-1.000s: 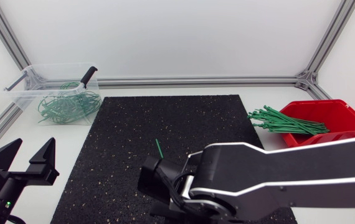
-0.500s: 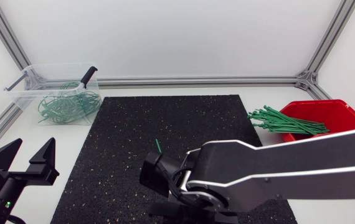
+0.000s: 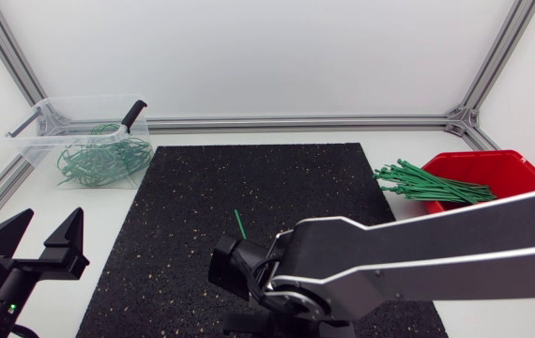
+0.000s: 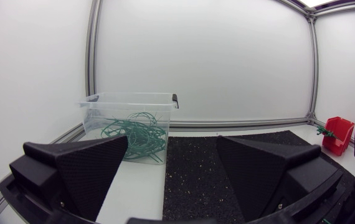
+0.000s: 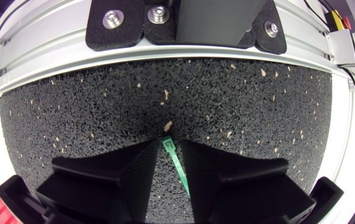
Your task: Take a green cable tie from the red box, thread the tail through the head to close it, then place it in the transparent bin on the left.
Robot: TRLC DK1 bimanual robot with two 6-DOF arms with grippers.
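Over the near half of the black mat [image 3: 249, 178], the right gripper [image 5: 168, 148] points down with its fingers still partly open around a green cable tie [image 5: 176, 165]. The tie's head lies just ahead of the fingertips against the mat. In the head view, one end of the tie pokes up past the wrist. Since a second ago the right arm [image 3: 418, 258] has rolled slightly at the wrist and its long link now lies higher across the red box [image 3: 521, 169], while the tie's end has barely shifted. A bundle of loose green ties [image 3: 432, 185] spills over the box's left rim, at the tabletop's right edge. The transparent bin [image 3: 61, 122] in the far left corner holds closed green loops [image 3: 99, 160]. At the near left corner the left gripper [image 3: 50, 225] has not moved, its fingers spread wide apart.
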